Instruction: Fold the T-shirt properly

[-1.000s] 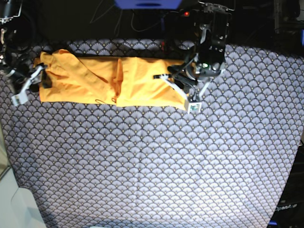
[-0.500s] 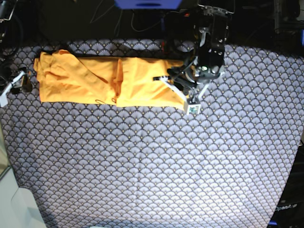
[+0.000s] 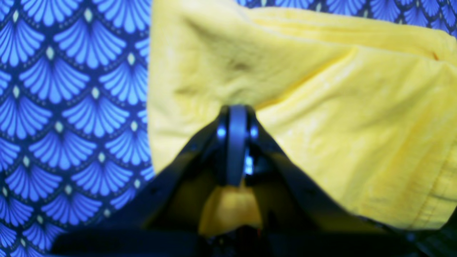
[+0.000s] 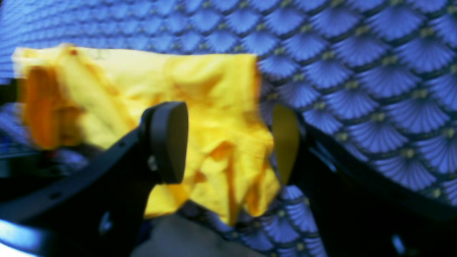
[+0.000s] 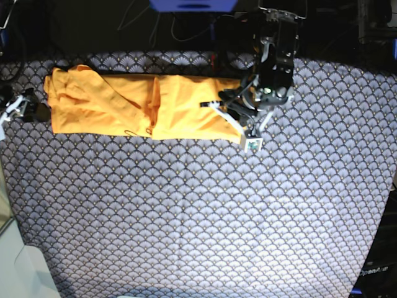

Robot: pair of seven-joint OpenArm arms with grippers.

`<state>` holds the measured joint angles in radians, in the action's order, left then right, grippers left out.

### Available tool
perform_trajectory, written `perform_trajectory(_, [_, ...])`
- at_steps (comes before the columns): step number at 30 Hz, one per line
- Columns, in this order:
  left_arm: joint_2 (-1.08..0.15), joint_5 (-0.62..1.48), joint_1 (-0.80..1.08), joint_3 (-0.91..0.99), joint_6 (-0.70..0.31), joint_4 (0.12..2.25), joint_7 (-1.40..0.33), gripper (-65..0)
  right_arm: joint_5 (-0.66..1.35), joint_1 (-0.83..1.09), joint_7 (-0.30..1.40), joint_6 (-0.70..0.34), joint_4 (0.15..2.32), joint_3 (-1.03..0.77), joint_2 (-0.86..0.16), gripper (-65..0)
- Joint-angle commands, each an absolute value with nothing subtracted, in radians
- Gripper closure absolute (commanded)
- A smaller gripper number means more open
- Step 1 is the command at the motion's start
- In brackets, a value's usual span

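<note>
The yellow-orange T-shirt (image 5: pixel 124 105) lies folded into a long strip across the far part of the table. My left gripper (image 5: pixel 226 112) hovers above the strip's right end. In the left wrist view its jaws (image 3: pixel 235 114) are shut, with nothing between them. My right gripper (image 5: pixel 25 108) hovers just off the strip's left end, apart from the cloth. Seen from the right wrist, its fingers (image 4: pixel 167 142) stand wide open with nothing gripped. The crumpled end of the T-shirt (image 4: pixel 135 78) shows beyond the right gripper (image 4: pixel 226 142).
A blue-grey scallop-patterned tablecloth (image 5: pixel 198 211) covers the whole table. Dark equipment and cables stand behind the far edge. A pale surface shows at the near left corner (image 5: pixel 18 273).
My right gripper has drawn back to the left, off the shirt's left end, and stands a little wider. The left gripper and the shirt have stayed put.
</note>
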<state>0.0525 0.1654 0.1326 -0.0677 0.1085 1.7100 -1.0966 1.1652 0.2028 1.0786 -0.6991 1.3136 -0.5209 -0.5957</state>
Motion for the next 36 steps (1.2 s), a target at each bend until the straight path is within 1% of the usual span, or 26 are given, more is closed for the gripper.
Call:
perform_trajectory(1, [0.058, 0.171, 0.12, -0.07, 0.105, 1.73, -1.086, 0.0, 1.213, 0.197, 1.081, -0.698, 1.316, -0.539, -0.625, -38.4])
perform_trajectory(7, [0.058, 0.171, 0.12, -0.07, 0.105, 1.732, -1.086, 0.0, 1.218, 0.186, 1.084, -0.698, 1.237, -0.533, -0.619, -38.4])
perform_trajectory(13, [0.058, 0.171, 0.12, -0.07, 0.105, 1.733, -1.086, 0.0, 1.216, 0.186, 1.063, -0.698, 1.211, -0.527, -0.619, -38.4])
perform_trajectory(19, [0.058, 0.171, 0.128, -0.07, 0.105, 1.793, -1.093, 0.0, 1.216, 0.186, 0.975, -0.698, 1.199, -0.398, -0.619, -38.4])
perform_trajectory(25, [0.058, 0.171, 0.131, -0.07, 0.108, 1.828, -1.096, 0.0, 1.216, 0.186, 0.955, -0.698, 1.187, -0.374, -0.619, -38.4])
perform_trajectory(30, [0.058, 0.171, 0.14, -0.07, 0.108, 1.828, -1.096, 0.0, 1.216, 0.156, 0.954, -0.698, 1.067, -0.369, -0.628, -38.4])
perform_trajectory(36, [0.058, 0.171, 0.145, -0.07, 0.108, 1.828, -1.096, 0.0, 1.216, 0.143, 0.955, -0.698, 1.059, -0.343, -0.665, -38.4])
